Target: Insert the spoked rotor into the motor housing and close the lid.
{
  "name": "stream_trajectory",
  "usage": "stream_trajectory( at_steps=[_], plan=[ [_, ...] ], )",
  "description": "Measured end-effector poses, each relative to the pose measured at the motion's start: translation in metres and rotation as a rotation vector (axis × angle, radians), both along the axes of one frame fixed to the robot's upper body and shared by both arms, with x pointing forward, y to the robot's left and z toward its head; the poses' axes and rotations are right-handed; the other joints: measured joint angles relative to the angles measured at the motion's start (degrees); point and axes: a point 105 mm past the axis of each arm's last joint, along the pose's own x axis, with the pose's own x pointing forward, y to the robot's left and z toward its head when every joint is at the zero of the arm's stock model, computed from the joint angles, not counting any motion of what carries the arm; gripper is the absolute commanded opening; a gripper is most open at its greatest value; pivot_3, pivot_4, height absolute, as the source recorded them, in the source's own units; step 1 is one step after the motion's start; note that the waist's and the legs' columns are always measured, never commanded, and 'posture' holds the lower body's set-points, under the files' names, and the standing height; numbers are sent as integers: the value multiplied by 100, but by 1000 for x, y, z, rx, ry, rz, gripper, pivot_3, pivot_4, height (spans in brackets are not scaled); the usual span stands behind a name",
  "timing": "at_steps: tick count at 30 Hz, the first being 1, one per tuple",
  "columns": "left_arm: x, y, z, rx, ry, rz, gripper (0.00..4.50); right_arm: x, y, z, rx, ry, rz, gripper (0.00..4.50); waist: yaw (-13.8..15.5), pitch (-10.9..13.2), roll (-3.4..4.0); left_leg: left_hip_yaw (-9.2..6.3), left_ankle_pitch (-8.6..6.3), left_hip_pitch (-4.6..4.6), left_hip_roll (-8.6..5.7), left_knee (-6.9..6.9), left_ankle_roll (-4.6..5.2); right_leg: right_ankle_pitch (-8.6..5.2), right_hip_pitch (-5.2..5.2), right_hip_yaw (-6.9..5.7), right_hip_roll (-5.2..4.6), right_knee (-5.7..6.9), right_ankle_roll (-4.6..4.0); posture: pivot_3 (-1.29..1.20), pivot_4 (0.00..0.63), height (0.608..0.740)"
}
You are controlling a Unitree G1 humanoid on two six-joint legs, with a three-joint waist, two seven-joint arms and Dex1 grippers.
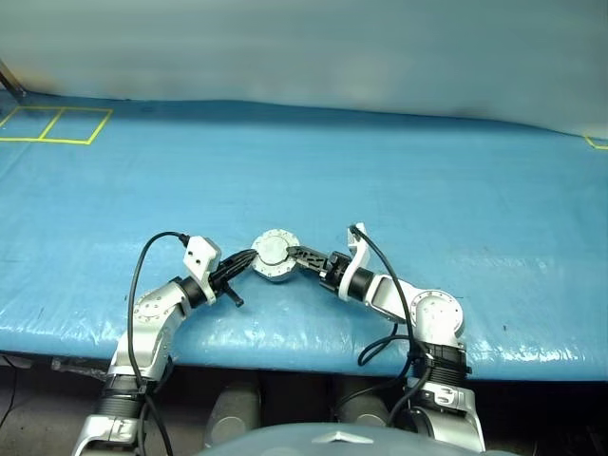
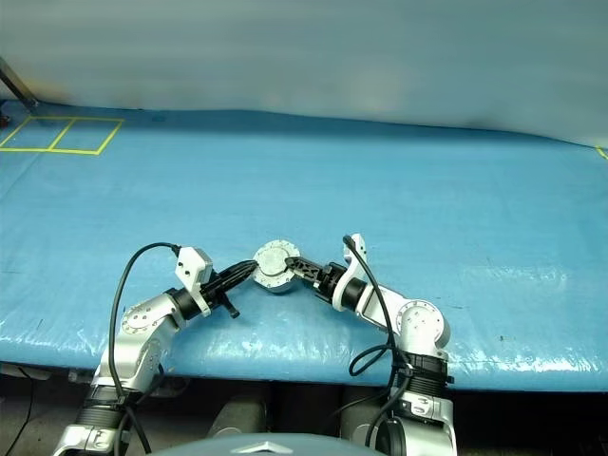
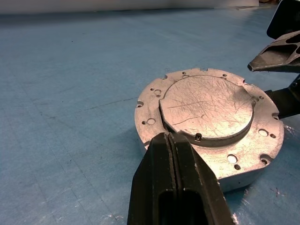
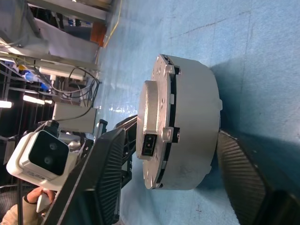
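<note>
Housing: I see the motor housing (image 1: 274,256) resting on the blue counter (image 1: 399,180), near its front edge, with the lid (image 3: 208,105) shut flat on top, plain scratched silver face up. I cannot tell what is inside.
Left hand: my left hand (image 3: 169,140) comes in from the housing's left with its fingers pressed together, tips resting on the housing's top rim right at the lid's edge. It grips nothing.
Right hand: my right hand (image 1: 296,256) reaches in from the housing's right, one finger (image 4: 101,176) above the lid and the other low by the housing's underside, partly open. I cannot tell whether the pads touch the metal.
Room: the counter lies bare and wide behind and to both sides of the housing; yellow tape squares (image 1: 57,123) mark the far left corner, well apart.
</note>
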Motion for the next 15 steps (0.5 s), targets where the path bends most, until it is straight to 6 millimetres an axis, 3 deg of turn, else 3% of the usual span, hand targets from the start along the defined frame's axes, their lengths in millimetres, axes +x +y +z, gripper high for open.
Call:
stream_trajectory(
  at_steps=[4,15],
  plan=[
    [-1,3,-2,9,3,12,0,1,1,1,15,0,-6,1128,-5,2,4,-1,0,-2,0,-1,0,0,-2,0,0,-1,0,0,150,740],
    [-1,5,-3,5,5,29,0,1,4,1,4,1,2,1128,-39,2,5,-1,0,0,1,0,0,0,-1,-1,0,0,0,0,150,740]
  ],
)
